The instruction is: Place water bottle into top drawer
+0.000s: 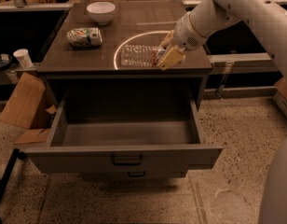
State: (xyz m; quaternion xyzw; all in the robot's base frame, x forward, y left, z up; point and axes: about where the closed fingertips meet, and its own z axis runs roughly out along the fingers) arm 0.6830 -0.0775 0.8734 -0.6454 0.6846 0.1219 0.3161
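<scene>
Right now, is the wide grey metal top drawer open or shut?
Open: top drawer pulled out, interior exposed. Gripper holding clear ribbed bottle above tabletop.

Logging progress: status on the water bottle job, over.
Gripper at water bottle right end. Bottle held over cabinet top, not yet in top drawer. Drawer open; drink can, white bowl off left, clear of path.

The gripper [167, 57], holding the right end of the water bottle [138, 56] above the tabletop [139, 20], is hiding that end of it. The robot arm [236, 3] is being cut off by the top and right edges.
</scene>
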